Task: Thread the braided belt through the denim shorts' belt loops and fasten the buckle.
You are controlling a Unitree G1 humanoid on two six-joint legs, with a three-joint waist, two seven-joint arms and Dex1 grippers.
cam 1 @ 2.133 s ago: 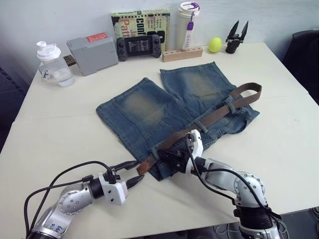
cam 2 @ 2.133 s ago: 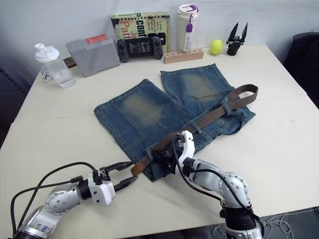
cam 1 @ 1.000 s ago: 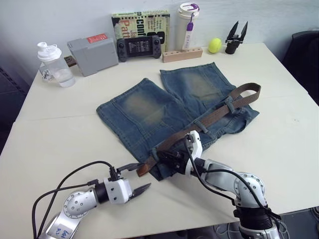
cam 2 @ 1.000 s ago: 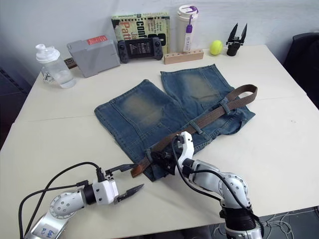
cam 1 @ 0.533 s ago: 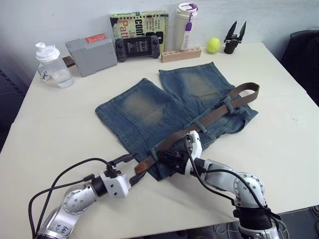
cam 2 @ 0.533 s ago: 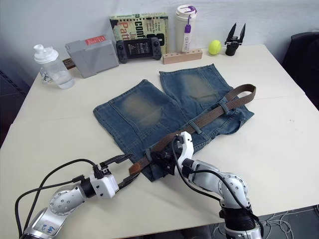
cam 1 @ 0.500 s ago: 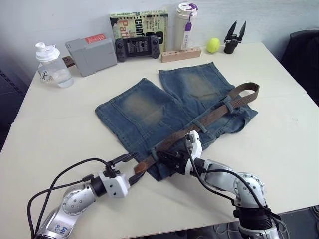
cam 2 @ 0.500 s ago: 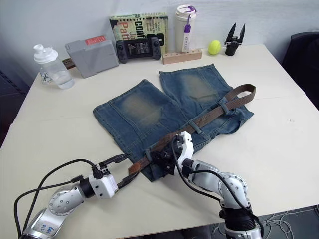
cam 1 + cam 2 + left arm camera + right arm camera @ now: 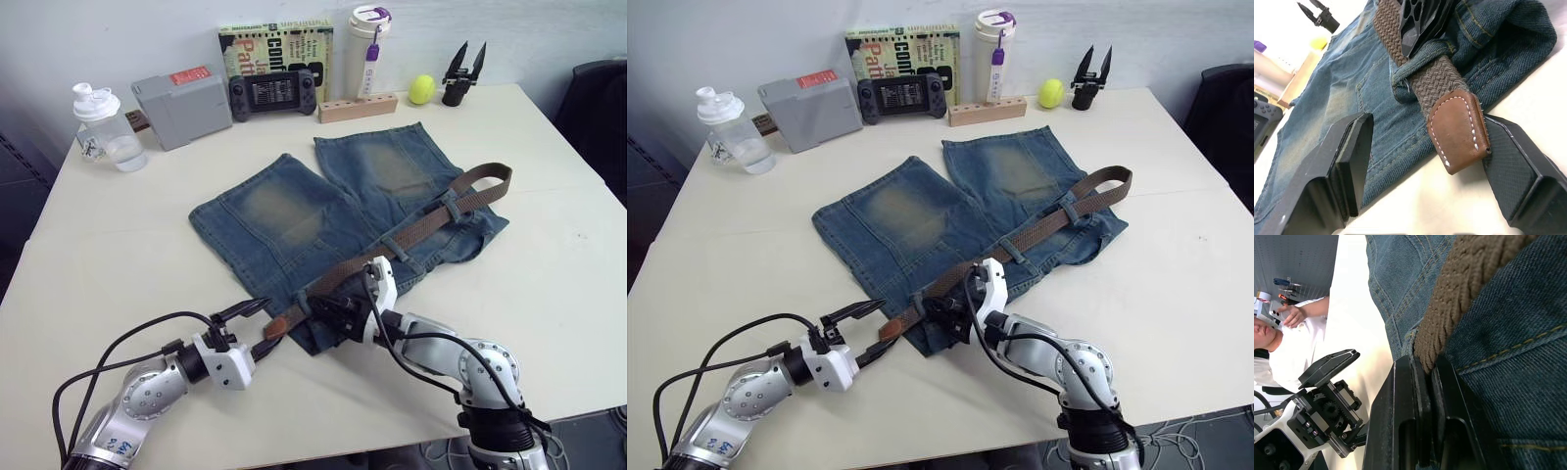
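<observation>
Lying flat on the pale table (image 9: 118,245), the faded blue denim shorts (image 9: 294,215) have their waistband toward the robot and their two legs pointing at the far wall. The long brown braided belt (image 9: 421,225) runs along that waistband under several small upright denim belt loops (image 9: 389,241), curls back in a loop past the shorts' right edge, and ends at the near corner in a smooth brown leather tip (image 9: 1459,129) with white stitching. The buckle cannot be made out.

The right gripper (image 9: 328,311) sits on the waistband's near corner with its black fingers closed together on the braided belt, pinching strap and denim edge. The left gripper (image 9: 253,331) is just beside the leather tip with its two fingers (image 9: 1349,156) spread wide, one on either side of the tip and holding nothing; the nearer finger lies close to the tip's edge.

At the table's far side stand a clear shaker bottle (image 9: 103,127), a grey box (image 9: 181,103), a black handheld game console (image 9: 272,93), a book (image 9: 276,44), a white tumbler (image 9: 367,44), a wooden block (image 9: 358,106), a yellow-green ball (image 9: 422,89) and a spare black gripper (image 9: 463,73). In the right wrist view a person in white (image 9: 1290,338) stands beyond the table.
</observation>
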